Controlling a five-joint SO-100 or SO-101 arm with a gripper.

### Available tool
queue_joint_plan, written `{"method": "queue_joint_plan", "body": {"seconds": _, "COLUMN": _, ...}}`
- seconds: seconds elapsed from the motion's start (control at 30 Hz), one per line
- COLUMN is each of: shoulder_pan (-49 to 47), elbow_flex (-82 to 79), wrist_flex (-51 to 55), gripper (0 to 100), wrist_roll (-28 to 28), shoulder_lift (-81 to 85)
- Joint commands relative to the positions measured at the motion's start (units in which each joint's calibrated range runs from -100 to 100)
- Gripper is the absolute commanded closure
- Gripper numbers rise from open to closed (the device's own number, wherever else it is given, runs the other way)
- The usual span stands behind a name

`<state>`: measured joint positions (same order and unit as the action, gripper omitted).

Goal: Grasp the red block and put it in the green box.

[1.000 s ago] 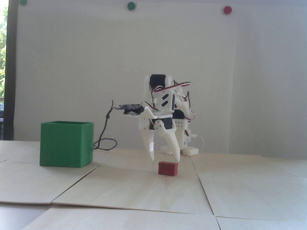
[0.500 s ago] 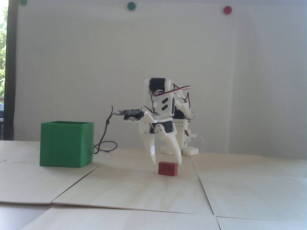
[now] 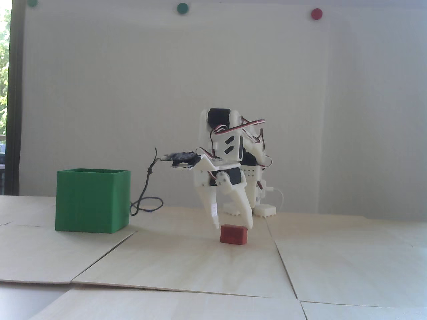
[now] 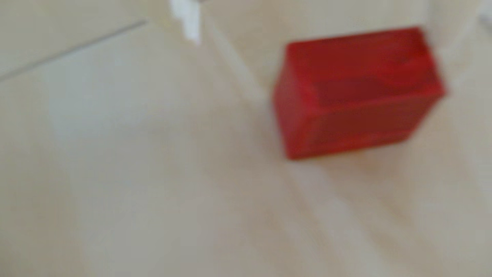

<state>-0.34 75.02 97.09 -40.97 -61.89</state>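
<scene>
The red block point(image 3: 233, 234) lies on the pale wooden table, right of the green box point(image 3: 86, 203). My gripper point(image 3: 233, 227) points down, open, with one white fingertip at each top end of the block; whether they touch it I cannot tell. The block rests on the table. The green box stands open-topped at the left, well apart from the gripper. The wrist view is blurred: the red block point(image 4: 356, 93) fills the upper right, with one white finger point(image 4: 187, 21) to its upper left and a pale blur at its right edge. The box is out of that view.
The arm's white base point(image 3: 263, 210) stands behind the block. A black cable point(image 3: 146, 200) hangs from the wrist camera and loops on the table beside the box. Round dots, green point(image 3: 182, 8) and red point(image 3: 316, 13), are on the wall. Seams cross the table panels.
</scene>
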Motion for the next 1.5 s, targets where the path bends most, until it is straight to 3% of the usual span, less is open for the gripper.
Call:
{"method": "queue_joint_plan", "body": {"seconds": 0.0, "shoulder_pan": -0.02, "elbow_flex": 3.68, "wrist_flex": 0.72, "gripper": 83, "wrist_roll": 0.21, "shoulder_lift": 1.53}}
{"method": "queue_joint_plan", "body": {"seconds": 0.3, "shoulder_pan": -0.1, "elbow_flex": 3.68, "wrist_flex": 0.72, "gripper": 93, "wrist_roll": 0.32, "shoulder_lift": 1.53}}
{"method": "queue_joint_plan", "body": {"seconds": 0.7, "shoulder_pan": 0.3, "elbow_flex": 3.59, "wrist_flex": 0.8, "gripper": 68, "wrist_roll": 0.11, "shoulder_lift": 1.53}}
{"method": "queue_joint_plan", "body": {"seconds": 1.03, "shoulder_pan": 3.04, "elbow_flex": 3.5, "wrist_flex": 2.24, "gripper": 75, "wrist_roll": 0.63, "shoulder_lift": 1.37}}
{"method": "queue_joint_plan", "body": {"seconds": 1.47, "shoulder_pan": 6.34, "elbow_flex": 3.59, "wrist_flex": 2.32, "gripper": 75, "wrist_roll": 10.83, "shoulder_lift": 1.45}}
